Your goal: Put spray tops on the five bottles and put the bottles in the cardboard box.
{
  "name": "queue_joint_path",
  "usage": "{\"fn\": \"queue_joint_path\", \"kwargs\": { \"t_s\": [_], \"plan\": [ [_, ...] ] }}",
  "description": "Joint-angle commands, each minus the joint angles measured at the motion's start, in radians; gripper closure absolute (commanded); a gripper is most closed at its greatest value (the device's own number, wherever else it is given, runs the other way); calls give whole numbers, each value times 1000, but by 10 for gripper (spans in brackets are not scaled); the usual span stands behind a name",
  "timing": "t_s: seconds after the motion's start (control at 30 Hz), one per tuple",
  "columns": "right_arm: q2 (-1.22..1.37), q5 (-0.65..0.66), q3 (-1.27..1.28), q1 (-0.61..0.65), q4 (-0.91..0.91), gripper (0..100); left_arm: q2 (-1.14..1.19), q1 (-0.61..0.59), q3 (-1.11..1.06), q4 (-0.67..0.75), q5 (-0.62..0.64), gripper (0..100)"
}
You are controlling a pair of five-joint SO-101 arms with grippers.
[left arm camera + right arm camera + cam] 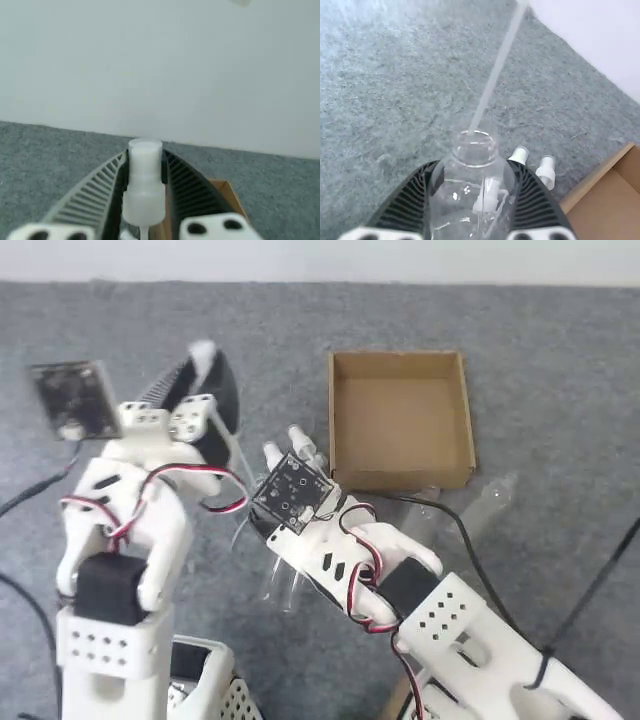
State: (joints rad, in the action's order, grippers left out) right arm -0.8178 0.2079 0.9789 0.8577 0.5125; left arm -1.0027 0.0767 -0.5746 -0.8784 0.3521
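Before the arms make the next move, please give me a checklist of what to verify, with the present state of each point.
1. Left gripper shut on the spray top: ok.
2. Right gripper shut on the clear bottle, neck uncovered: ok.
3. Dip tube lined up with the bottle neck: ok, its end seems to reach the rim.
4. Spray top seated on the neck: not ok, it is held well above.
5. Cardboard box has room: ok, nothing lies in it.
6. Five bottles present: cannot tell.

Table (pixel 560 340) viewed from above, left wrist camera aimed level at wall (pixel 160 65), right wrist camera tilted down close, cardboard box (pixel 400 420) shared by all.
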Motion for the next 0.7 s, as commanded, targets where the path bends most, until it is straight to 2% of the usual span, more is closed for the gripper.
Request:
{"fn": "queue_joint_path", "kwargs": {
  "t_s": [0.0,0.2,0.33,0.5,0.67],
  "plan": [
    [-51,-9,-11,4,-24,993,-25,31,2,20,9,989],
    [-53,-2,31,2,12,993,-26,38,-19,11,9,989],
    [-53,-15,49,-39,-87,993,-26,35,-68,-3,5,989],
    [-42,-258,106,-117,-275,993,-26,41,-102,-3,5,989],
    [-42,-296,155,-119,-377,993,-26,49,-159,3,-12,989]
  ]
}}
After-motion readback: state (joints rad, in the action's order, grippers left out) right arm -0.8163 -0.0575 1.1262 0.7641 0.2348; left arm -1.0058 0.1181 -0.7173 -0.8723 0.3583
